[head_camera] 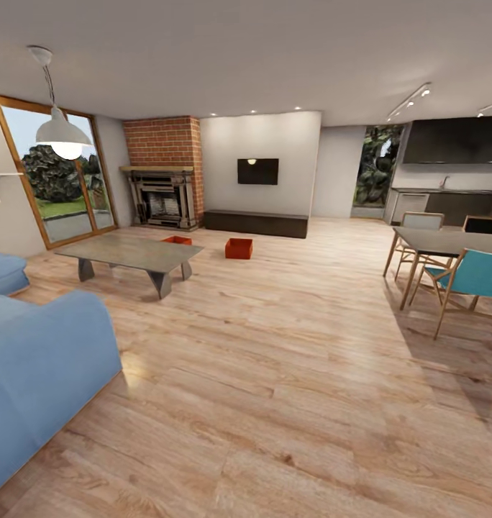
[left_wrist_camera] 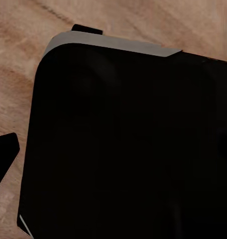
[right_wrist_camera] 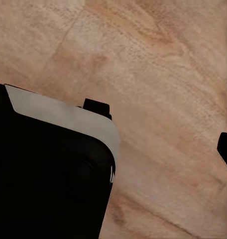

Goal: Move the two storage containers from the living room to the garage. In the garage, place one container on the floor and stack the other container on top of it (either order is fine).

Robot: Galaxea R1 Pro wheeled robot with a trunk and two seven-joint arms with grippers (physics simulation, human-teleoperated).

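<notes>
The two storage containers sit on the light wood-plank floor (head_camera: 289,345) of the living room, well ahead of me. One container (head_camera: 239,248) stands in the open between the low grey coffee table (head_camera: 131,253) and the long dark cabinet (head_camera: 256,223). The other container (head_camera: 178,240) is just beyond the far edge of that table, partly hidden by it, near the brick fireplace (head_camera: 163,169).

I judge both to be light, stiff plastic bins with smooth walls, so they should lift easily but could slip from a weak pinch. The low straight walls look like the best hold: a rim wall clamped between my fingers, or one wall in each gripper for a level carry. From this far I cannot tell whether anything lies inside them; the nearer one looks open-topped with no visible load.

My wrist cameras look down past a dark body with a pale edge at plank floor, with only slivers of dark fingertip at the borders, so I cannot tell how wide either gripper stands.

The blue sofa (head_camera: 37,360) is at my left, the dining table (head_camera: 447,241) and chairs at my right.
</notes>
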